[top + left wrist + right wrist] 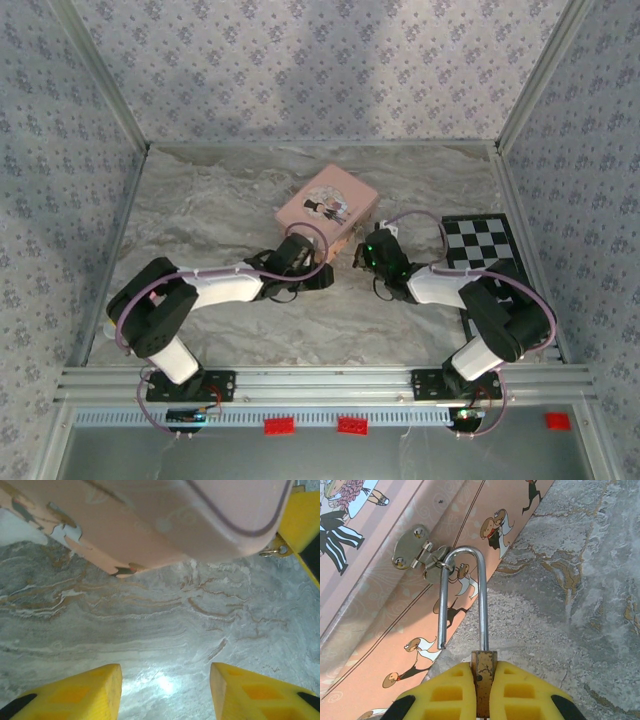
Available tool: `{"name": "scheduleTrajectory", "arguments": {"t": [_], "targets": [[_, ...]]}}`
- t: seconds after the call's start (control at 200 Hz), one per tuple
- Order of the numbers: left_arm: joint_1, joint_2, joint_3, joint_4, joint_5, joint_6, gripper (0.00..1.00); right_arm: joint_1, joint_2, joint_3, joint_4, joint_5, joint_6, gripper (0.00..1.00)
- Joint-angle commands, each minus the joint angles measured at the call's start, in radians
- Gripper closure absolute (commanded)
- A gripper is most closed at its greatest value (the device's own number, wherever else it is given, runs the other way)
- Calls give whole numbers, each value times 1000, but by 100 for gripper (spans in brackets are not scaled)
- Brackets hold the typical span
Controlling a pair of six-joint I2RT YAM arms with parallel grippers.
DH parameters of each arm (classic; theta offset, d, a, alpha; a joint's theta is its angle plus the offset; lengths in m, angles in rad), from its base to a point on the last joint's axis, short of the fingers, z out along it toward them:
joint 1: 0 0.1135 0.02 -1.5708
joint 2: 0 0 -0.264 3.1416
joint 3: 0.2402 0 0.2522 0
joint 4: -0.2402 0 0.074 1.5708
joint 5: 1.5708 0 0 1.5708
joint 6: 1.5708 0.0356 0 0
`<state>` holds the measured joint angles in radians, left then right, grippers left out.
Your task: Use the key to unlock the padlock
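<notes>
One pink box [328, 203], its contents hidden, is pictured on the marble desk [580, 605]. One padlock [483, 662] is hooked through the box's hasp [422, 555], one shackle leg free, its brass body clenched in the right hand [483, 676]. The left hand [165, 692] is seen released and empty beside the box.
</notes>
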<state>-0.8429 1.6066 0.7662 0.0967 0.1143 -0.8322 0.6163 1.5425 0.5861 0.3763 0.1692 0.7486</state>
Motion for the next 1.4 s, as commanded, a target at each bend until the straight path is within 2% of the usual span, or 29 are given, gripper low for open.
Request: {"name": "scheduleTrajectory", "arguments": {"t": [0.0,0.16,0.28,0.535,0.705,0.835,1.019,1.214,1.309,1.394], "targets": [[-2,-94,-31,19,-46,-14,49,-7,4,23,30,-20,6,100],[26,-188,-39,-19,-131,-10,39,-7,39,20,87,-68,5,100],[110,-188,-3,-33,-43,11,35,-1,67,23,141,-83,27,100],[200,-66,129,-136,-9,51,32,-16,87,1,222,-105,56,100],[209,29,185,-156,-14,41,28,-31,93,-10,245,-125,55,100],[223,84,210,-179,-19,68,27,-69,107,-29,309,-197,44,100],[246,65,165,-131,-9,68,28,-108,106,-43,332,-252,4,100],[246,45,162,-87,-30,45,28,-99,116,-42,340,-274,-25,100],[244,79,190,-52,3,69,28,-96,124,-39,339,-275,-34,100],[244,135,247,-116,16,89,29,-105,124,-35,336,-285,-39,100]]}}
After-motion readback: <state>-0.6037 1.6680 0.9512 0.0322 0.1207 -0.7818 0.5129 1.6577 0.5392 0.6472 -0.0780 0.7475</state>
